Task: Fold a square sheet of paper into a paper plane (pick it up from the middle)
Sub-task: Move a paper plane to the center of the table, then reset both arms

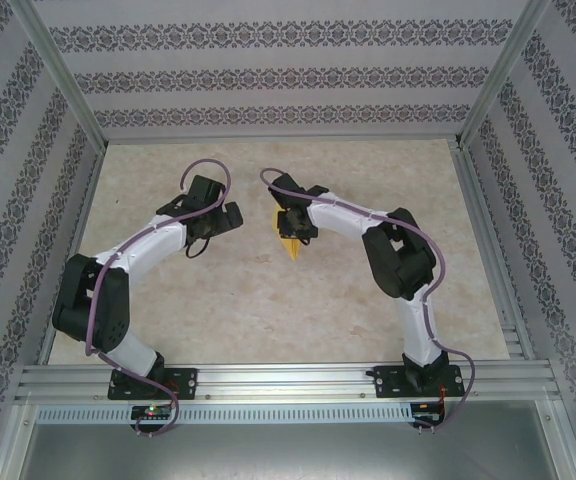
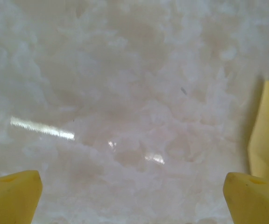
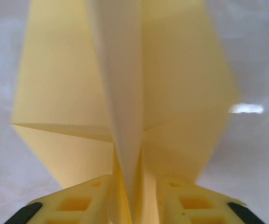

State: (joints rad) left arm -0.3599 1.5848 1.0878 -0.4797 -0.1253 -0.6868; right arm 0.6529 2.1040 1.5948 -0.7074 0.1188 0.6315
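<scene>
From the overhead camera I see the right gripper (image 1: 294, 228) near the middle of the table (image 1: 268, 320), with the paper plane (image 1: 291, 246) at its tip, nose pointing back toward the arm bases. On the right wrist feed the plane's (image 3: 125, 93) centre fold stands between the two yellow fingers (image 3: 78, 203), wings spread to either side; I cannot tell whether the fingers are pinching it or only flanking it. The left gripper (image 1: 230, 216) sits just to the plane's left, fingers spread wide over bare table and grasping nothing; its wrist feed catches the plane's (image 2: 267, 126) edge at the right
</scene>
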